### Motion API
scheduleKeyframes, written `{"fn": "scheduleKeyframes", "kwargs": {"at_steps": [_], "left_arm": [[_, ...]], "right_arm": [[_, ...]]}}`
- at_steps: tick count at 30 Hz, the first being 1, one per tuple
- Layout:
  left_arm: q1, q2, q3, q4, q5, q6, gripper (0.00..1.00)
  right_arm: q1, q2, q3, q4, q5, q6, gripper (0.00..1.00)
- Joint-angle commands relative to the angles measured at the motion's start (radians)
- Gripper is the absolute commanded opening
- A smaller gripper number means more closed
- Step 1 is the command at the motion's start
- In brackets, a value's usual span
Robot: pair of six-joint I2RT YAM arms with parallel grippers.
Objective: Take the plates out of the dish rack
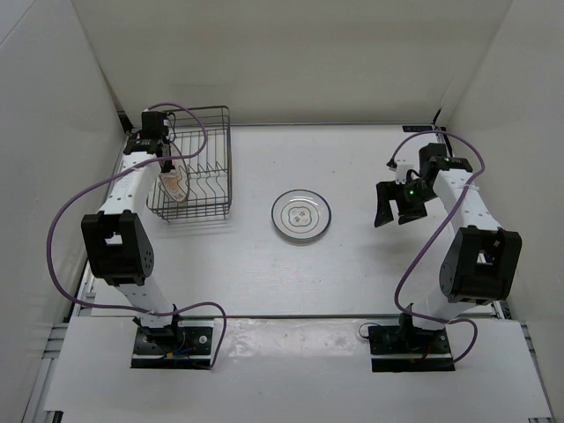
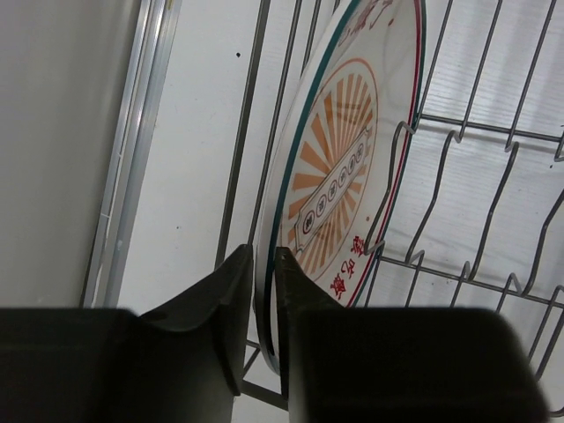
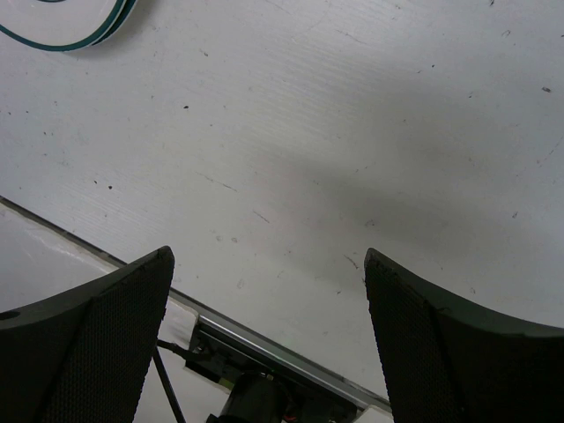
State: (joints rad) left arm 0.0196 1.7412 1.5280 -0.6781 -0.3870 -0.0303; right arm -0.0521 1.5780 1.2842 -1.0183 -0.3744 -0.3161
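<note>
Plate [image 2: 339, 176] stands on edge in dish rack [image 1: 229, 159] (patterned face toward prongs [image 2: 441, 176]); left gripper [image 2: 263, 257] clamps its rim.

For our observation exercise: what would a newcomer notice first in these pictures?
The left gripper pinches the rim of the orange-patterned plate, which stands on edge in the dish rack at far left. A white plate lies flat in the middle, and the right gripper hangs open at the right.

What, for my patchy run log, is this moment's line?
left gripper: shut on patterned plate in dish rack; right gripper: open; white plate: on table
</note>
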Motion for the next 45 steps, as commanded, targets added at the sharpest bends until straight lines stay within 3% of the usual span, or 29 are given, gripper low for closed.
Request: {"fn": "scheduleKeyframes", "kwargs": {"at_steps": [1, 12, 31, 36, 38, 45], "left_arm": [[0.003, -0.022, 0.003, 0.023, -0.024, -0.006, 0.26], [0.003, -0.068, 0.017, 0.04, -0.02, -0.026, 0.08], [-0.015, -0.227, 0.012, 0.288, -0.03, 0.174, 0.04], [-0.014, -0.268, 0.058, 0.318, -0.032, 0.164, 0.01], [-0.014, -0.291, 0.084, 0.321, -0.01, 0.145, 0.01], [-0.015, -0.396, 0.074, 0.367, 0.342, -0.12, 0.01]], "right_arm": [[-0.005, -0.033, -0.008, -0.008, -0.009, -0.012, 0.9], [-0.006, -0.027, -0.008, -0.017, -0.017, -0.011, 0.9], [-0.005, 0.005, 0.03, -0.019, -0.041, -0.003, 0.9], [-0.003, 0.007, 0.026, -0.022, -0.046, -0.003, 0.9], [-0.003, 0.008, 0.026, -0.023, -0.046, -0.001, 0.9], [-0.005, 0.02, 0.035, -0.022, -0.049, 0.006, 0.9]]}}
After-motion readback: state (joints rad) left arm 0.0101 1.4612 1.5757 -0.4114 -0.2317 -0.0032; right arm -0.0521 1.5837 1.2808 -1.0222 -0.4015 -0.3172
